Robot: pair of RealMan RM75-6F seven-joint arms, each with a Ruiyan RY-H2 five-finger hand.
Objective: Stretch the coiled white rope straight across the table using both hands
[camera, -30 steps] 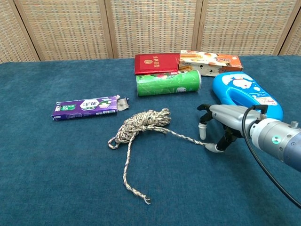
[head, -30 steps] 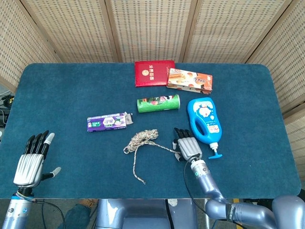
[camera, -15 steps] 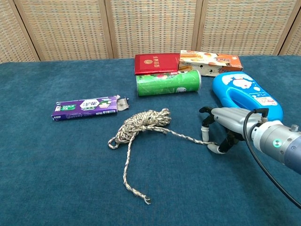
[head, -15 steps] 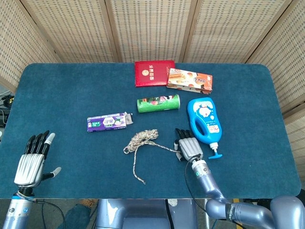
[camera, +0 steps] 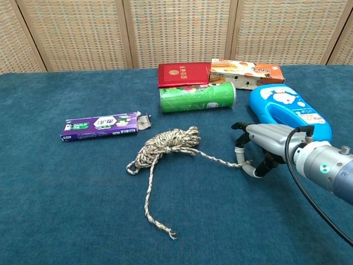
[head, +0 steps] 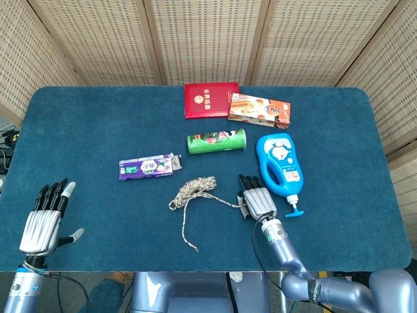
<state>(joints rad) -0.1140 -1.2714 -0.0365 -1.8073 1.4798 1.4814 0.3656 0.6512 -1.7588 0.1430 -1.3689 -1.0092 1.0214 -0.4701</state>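
Held up at about 7 o'clock above the blue surface (head: pixel 98 124), near edge: left hand (head: pixel 44 220), fingers straight and apart, nothing held. Seen only in the head view.

Reaching in from about 5 o'clock: right hand (camera: pixel 263 148), palm down, fingers curled onto one end of the rope (camera: pixel 165 144); thumb and a finger seem to pinch that end, but cannot tell for sure.

Lying near the middle of the surface, at 9 o'clock from the right hand: rope, still bunched in a loose coil, one strand running over to the right hand, other tail trailing toward the near edge.

Placed further back: purple pack (head: pixel 146 167) at 10 o'clock from the coil, green can (head: pixel 216 141) on its side at 12 o'clock, blue bottle (head: pixel 279 165) just beside the right hand.

Sitting at the far edge: red booklet (head: pixel 210 100) and snack box (head: pixel 259 109), touching.
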